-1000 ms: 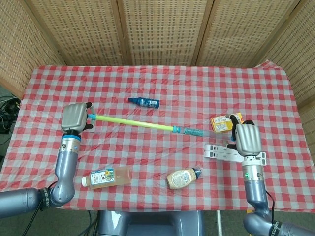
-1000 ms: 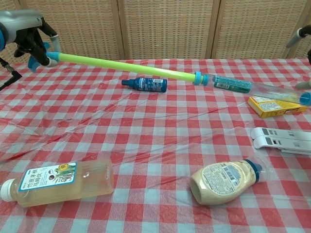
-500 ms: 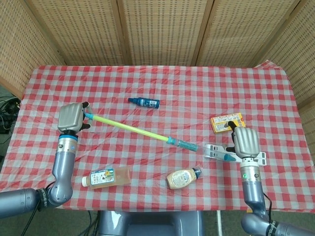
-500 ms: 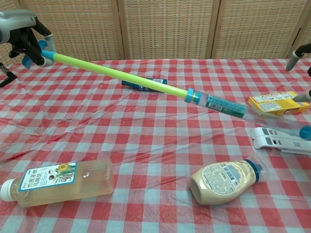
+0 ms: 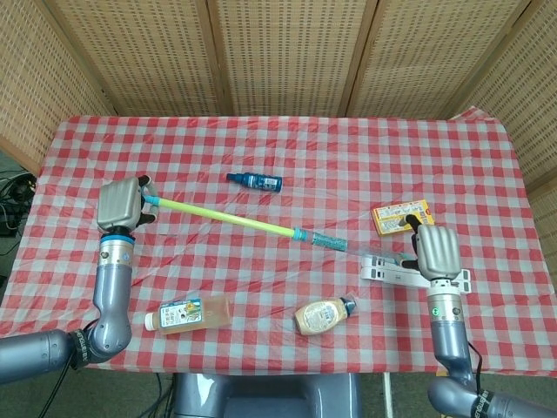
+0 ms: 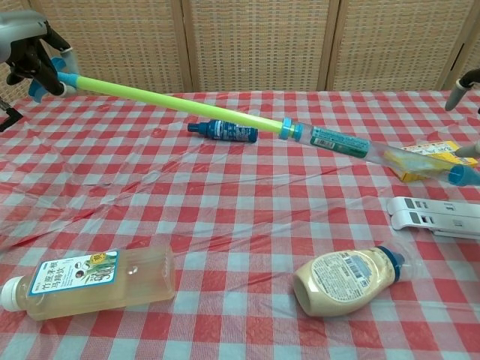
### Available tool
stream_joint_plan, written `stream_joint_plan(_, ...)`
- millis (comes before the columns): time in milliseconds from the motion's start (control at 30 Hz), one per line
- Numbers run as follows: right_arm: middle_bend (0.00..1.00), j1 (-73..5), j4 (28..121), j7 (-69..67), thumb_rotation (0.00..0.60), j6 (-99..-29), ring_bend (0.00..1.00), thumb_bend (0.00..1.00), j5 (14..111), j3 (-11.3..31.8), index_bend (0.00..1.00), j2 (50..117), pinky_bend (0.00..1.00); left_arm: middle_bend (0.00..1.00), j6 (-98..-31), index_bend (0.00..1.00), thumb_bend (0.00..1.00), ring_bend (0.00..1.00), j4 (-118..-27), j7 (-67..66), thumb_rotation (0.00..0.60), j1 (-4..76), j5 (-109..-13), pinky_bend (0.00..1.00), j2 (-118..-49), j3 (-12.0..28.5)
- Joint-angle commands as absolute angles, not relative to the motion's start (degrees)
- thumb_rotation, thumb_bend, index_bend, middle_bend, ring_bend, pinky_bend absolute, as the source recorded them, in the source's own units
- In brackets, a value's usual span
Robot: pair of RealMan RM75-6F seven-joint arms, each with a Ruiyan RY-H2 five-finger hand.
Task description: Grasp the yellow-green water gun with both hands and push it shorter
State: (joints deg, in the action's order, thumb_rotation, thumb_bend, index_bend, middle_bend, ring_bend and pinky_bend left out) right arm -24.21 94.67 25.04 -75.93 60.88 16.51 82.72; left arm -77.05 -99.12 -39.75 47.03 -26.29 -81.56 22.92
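The yellow-green water gun point(image 5: 261, 225) hangs stretched out above the table point(image 5: 313, 157), slanting from the left side down toward the right. The left hand point(image 5: 120, 204) has its fingers closed around the blue handle at the end of the thin yellow-green rod. The right hand point(image 5: 432, 252) is beside the far end of the clear barrel, fingers apart, not holding it; in the chest view only its fingertips point(image 6: 465, 77) show at the frame's edge. A blue collar marks where rod meets barrel, roughly midway along the gun.

Beneath the rod lies a small dark-blue bottle point(image 6: 223, 130) on its side. A yellow box point(image 5: 400, 217) sits just behind the right hand, and a white flat clip-like object point(image 6: 435, 217) lies under the barrel's end. Nearer the front edge, a tea bottle point(image 6: 90, 283) with pale amber liquid lies on its side at the left, and a squat sauce bottle point(image 6: 349, 277) with a blue cap lies to the right of it, well apart.
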Motion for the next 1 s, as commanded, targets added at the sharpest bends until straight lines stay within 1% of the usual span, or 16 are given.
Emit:
stream_joint_plan(33,1.00,-24.0,95.0,24.6,0.600,-76.0,1.00,0.29,60.8,16.2,0.42,82.6,0.65,0.95,-77.5,0.85,0.69,0.89,-98.8,-40.0,0.600,47.4,-25.8,0.79,-82.0,23.2)
stream_joint_plan(233,1.00,-24.2,95.1,24.7,0.600,-75.6,1.00,0.29,60.7,15.6,0.42,82.8,0.65,0.95,-78.2,0.85,0.69,0.89,-98.9,-39.8,0.600,47.8,-25.5,0.79,-82.9,23.8)
stream_joint_plan(467,1.00,-25.0,94.1,25.5,0.600,-74.6,1.00,0.32,59.3,15.5,0.43,83.7,0.65,0.95,-78.8,0.85,0.69,0.89,-99.8,-40.0,0.600,47.7,-25.6,0.79,-82.5,23.8)
stream_joint_plan(633,1.00,-25.4,93.4,25.9,0.600,-74.1,1.00,0.33,58.4,15.4,0.43,84.3,0.65,0.95,-78.6,0.85,0.69,0.89,-100.0,-39.6,0.600,47.3,-25.3,0.79,-82.1,23.8)
stream_joint_plan(767,1.00,-25.5,93.0,25.9,0.600,-73.9,1.00,0.36,58.0,15.2,0.43,84.6,0.65,0.95,-78.4,0.85,0.69,0.89,-99.9,-39.3,0.600,47.0,-25.2,0.79,-81.7,23.7)
stream_joint_plan(1000,1.00,-25.8,92.6,25.9,0.600,-73.8,1.00,0.37,57.8,15.0,0.43,85.2,0.65,0.95,-77.8,0.85,0.69,0.89,-99.9,-38.7,0.600,46.7,-25.2,0.79,-81.3,23.8)
